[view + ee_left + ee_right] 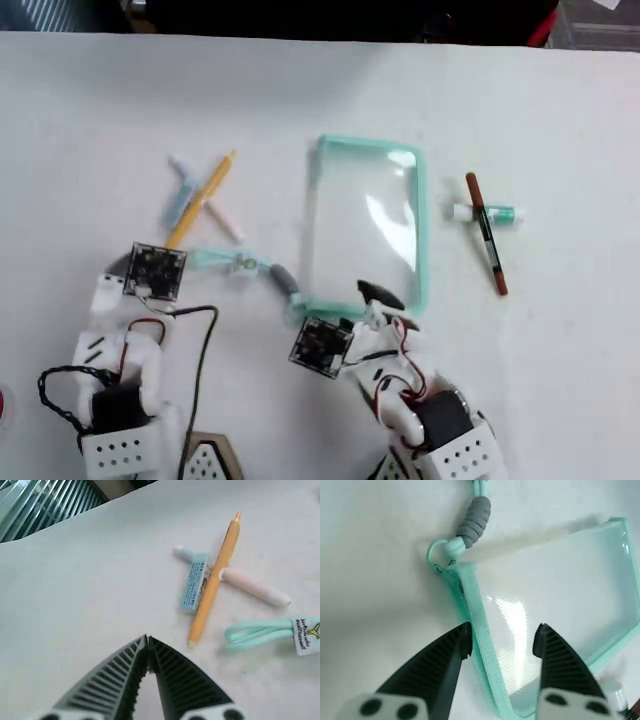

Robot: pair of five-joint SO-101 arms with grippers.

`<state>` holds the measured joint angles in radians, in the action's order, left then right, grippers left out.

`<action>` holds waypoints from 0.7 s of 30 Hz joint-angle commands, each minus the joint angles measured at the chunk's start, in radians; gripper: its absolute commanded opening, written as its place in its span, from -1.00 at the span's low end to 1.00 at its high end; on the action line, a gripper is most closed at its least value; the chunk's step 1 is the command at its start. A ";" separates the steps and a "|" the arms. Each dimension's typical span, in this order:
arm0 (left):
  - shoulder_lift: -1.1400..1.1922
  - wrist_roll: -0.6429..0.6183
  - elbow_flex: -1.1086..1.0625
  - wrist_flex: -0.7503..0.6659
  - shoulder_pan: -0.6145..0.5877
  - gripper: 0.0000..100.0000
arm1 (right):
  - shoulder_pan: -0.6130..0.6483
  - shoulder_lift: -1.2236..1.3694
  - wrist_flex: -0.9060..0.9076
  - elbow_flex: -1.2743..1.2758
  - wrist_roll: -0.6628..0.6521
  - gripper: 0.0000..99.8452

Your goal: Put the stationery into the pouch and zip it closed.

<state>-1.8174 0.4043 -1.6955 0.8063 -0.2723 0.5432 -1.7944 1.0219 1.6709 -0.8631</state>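
Note:
A clear pouch [365, 220] with mint trim lies flat mid-table. My right gripper [502, 640] is open just above its near zipper edge [485, 655], one finger on each side of the trim; from above that gripper [383, 300] sits at the pouch's near end. An orange pen [215, 580], a blue eraser [194, 582] and a pink marker [255, 586] lie crossed left of the pouch. My left gripper [148, 640] is shut, empty, short of the orange pen [203, 198]. A brown pen [486, 235] crosses a green-white stick [488, 213] right of the pouch.
A mint strap loop [260, 630] with a white tag [306, 635] runs from the pouch's corner ring through a grey cord stopper [475, 517]. The strap [225, 260] lies between my left arm [155, 270] and the pouch. The white table [90, 150] stretches bare around.

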 commanded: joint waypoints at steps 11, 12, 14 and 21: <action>-0.010 -0.006 0.003 -0.020 0.054 -0.95 | 0.041 0.165 -0.117 -0.028 -0.017 -0.58; -0.010 -0.006 0.003 -0.020 0.058 -0.95 | 0.039 0.197 -0.101 -0.071 -0.015 -0.58; -0.010 -0.006 0.003 -0.020 0.061 -0.95 | 0.030 0.268 -0.050 -0.196 0.032 -0.58; -0.010 -0.006 0.003 -0.020 0.061 -0.95 | 0.104 0.642 0.045 -0.505 0.114 -0.59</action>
<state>-1.8174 0.4043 -1.6955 0.8063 -0.2217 0.5984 -1.3065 1.0648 1.2536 -0.7603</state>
